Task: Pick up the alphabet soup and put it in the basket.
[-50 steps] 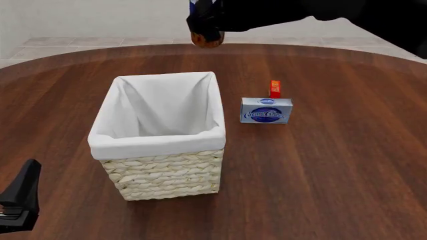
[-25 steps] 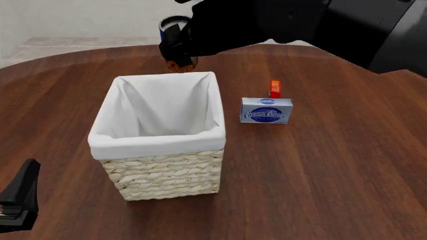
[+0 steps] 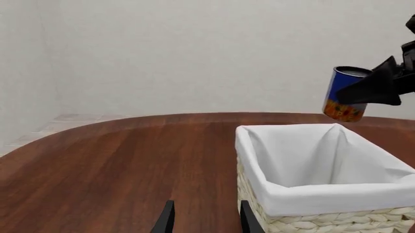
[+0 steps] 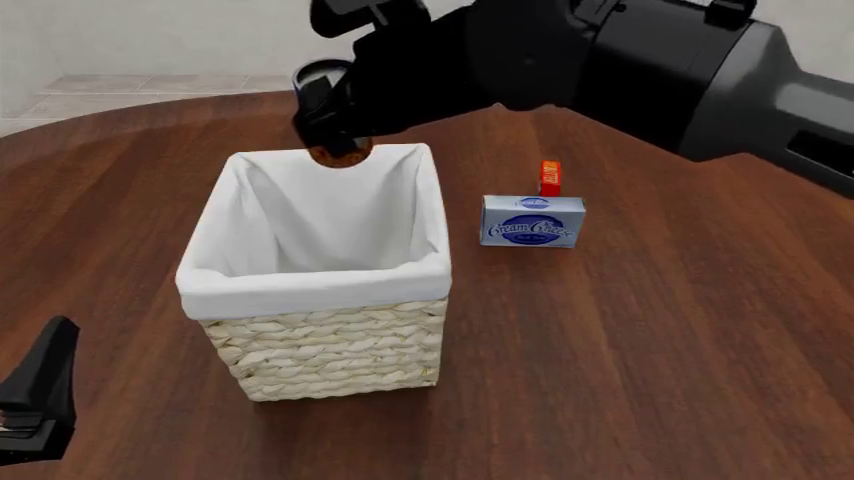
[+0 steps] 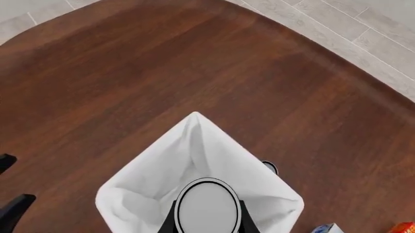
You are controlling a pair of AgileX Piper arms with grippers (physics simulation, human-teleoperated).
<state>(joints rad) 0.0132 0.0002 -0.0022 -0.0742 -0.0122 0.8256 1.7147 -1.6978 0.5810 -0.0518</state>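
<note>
- Table (image 4: 667, 380), brown wood w/ a rounded far edge, carries everything.
- Right arm (image 4: 641, 60), big black body, comes in from 2 o'clock in front view and reaches over the far side of the basket.
- Basket (image 4: 334, 350), woven cream wicker w/ white cloth lining (image 4: 320, 225) folded over rim, stands at centre-left of table.
- Cream cheese box (image 4: 533, 221), blue-white, at 3 o'clock of basket, apart from it; small orange-red box (image 4: 549, 178) just behind it.
- Right gripper (image 5: 207, 213) is closed on the alphabet soup (image 3: 345, 93), one finger on each side of the can.
- Can is upright in the air, above the far rim of basket, approx. at 12 o'clock of it, not touching the lining.
- Left gripper (image 3: 204, 221) low near table at 7 o'clock of basket, fingers parted w/ nothing between them.
</note>
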